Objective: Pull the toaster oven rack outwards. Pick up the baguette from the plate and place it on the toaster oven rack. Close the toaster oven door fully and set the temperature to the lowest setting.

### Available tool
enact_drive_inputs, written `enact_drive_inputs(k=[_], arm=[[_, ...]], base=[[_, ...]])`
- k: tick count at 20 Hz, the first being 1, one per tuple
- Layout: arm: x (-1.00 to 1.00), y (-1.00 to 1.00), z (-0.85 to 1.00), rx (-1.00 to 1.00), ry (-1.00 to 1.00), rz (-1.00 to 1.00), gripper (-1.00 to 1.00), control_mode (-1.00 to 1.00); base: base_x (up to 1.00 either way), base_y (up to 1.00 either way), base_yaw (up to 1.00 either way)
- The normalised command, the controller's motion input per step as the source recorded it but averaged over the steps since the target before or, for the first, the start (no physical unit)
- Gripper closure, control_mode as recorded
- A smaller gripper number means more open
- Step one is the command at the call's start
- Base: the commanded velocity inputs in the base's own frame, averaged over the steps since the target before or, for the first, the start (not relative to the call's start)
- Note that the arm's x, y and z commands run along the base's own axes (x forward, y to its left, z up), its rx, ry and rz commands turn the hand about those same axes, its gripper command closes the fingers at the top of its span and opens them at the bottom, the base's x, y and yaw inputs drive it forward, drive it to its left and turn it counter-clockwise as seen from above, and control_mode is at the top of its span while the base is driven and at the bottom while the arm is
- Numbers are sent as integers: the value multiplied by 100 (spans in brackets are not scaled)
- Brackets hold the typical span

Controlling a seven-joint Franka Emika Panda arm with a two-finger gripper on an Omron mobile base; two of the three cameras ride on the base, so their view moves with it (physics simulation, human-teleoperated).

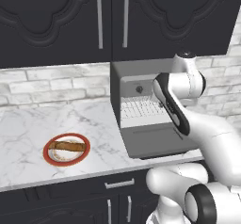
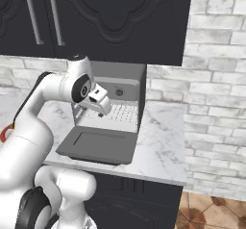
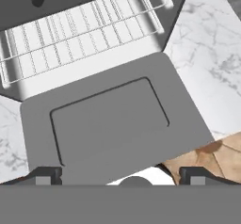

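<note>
Baguette waiting on its plate, oven open, hand empty in front of the rack.

At the left of the tabletop [image 1: 28, 124] the baguette [image 1: 68, 147] lies on the plate [image 1: 49, 158], well apart from the toaster oven [image 1: 141, 72]. The toaster oven door [image 1: 157, 140] lies flat open, the toaster oven rack [image 1: 141, 108] just inside. The hand [image 2: 98, 108], jaws wide, holds nothing; swinging toward the bread, the arm could likely clip the lowered door.
</note>
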Motion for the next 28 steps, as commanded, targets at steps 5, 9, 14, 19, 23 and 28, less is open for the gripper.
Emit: enact_drive_inputs(k=[5,9,14,19,23,28], arm=[[43,1,-67,4,-10,-1,-100,-100],[9,0,-18,14,-22,3,-100,-100],[0,0,0,17,-30,2,-100,-100],[17,0,0,15,-24,2,-100,-100],[41,0,0,7,-3,5,-100,-100],[42,0,0,0,10,5,-100,-100]], base=[[0,0,0],[0,0,0],[0,0,0],[0,0,0],[0,0,0],[0,0,0]])
